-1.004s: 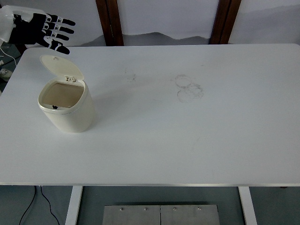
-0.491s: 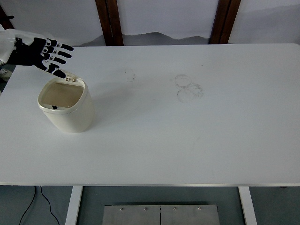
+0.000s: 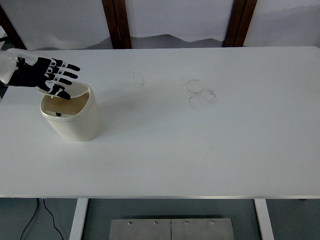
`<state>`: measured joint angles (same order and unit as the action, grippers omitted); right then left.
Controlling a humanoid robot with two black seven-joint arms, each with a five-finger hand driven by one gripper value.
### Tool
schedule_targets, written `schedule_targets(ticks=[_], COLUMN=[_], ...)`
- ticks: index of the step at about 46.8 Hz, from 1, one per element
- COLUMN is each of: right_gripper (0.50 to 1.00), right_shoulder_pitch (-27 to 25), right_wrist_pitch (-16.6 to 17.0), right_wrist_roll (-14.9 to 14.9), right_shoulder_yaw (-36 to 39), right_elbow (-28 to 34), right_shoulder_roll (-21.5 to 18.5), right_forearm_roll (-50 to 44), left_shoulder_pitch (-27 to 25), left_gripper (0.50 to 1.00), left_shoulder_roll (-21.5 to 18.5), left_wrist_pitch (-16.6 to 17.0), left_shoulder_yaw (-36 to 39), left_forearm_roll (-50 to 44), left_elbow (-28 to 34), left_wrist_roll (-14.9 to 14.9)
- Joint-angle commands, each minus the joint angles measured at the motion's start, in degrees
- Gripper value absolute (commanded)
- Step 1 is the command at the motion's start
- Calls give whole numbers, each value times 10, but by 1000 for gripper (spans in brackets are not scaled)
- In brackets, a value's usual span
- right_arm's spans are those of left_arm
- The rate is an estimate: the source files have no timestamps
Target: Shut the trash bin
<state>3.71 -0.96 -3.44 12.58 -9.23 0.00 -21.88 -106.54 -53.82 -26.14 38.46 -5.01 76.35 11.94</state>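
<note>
A small cream trash bin (image 3: 75, 122) stands on the left part of the white table (image 3: 200, 150). Its round lid (image 3: 75, 91) is tipped partway down over the opening, with a gap still showing on the near-left side. My left hand (image 3: 52, 77) lies flat on top of the lid, black fingers (image 3: 67, 75) spread and pointing right, holding nothing. The right arm does not show.
Faint ring-shaped marks (image 3: 200, 94) stain the table's middle. Three dark wooden posts (image 3: 117, 22) stand behind the far edge. A cable (image 3: 35, 217) hangs below the table at the lower left.
My left hand came down from the far left corner onto the lid. The lid swung from upright and open to partly lowered over the bin.
</note>
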Motion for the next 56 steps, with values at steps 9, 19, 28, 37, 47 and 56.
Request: schedule_targets(ticks=[9, 19, 28, 37, 47, 56], right_gripper=[995, 995, 995, 995, 995, 995], right_shoulder_pitch=[1, 1, 1, 1, 1, 1], right_wrist_pitch=[0, 0, 0, 0, 0, 0], right_wrist_roll=[0, -1, -1, 0, 0, 0], right_shoulder_yaw=[0, 0, 0, 1, 1, 1], right_elbow=[0, 0, -1, 0, 0, 0], right_shoulder_roll=[0, 0, 0, 0, 0, 0], right_forearm_roll=[0, 0, 0, 0, 0, 0], left_shoulder_pitch=[1, 4, 10, 20, 24, 24], left_gripper=[1000, 1000, 1000, 1000, 1000, 1000], left_shoulder_roll=[-15, -25, -38, -39, -39, -38], left_wrist_pitch=[0, 0, -1, -1, -1, 0], left_shoulder_yaw=[4, 12, 12, 12, 12, 12], left_forearm_roll=[1, 1, 1, 1, 1, 1], left_elbow=[13, 25, 25, 25, 25, 24], left_wrist_roll=[0, 0, -1, -3, -4, -5])
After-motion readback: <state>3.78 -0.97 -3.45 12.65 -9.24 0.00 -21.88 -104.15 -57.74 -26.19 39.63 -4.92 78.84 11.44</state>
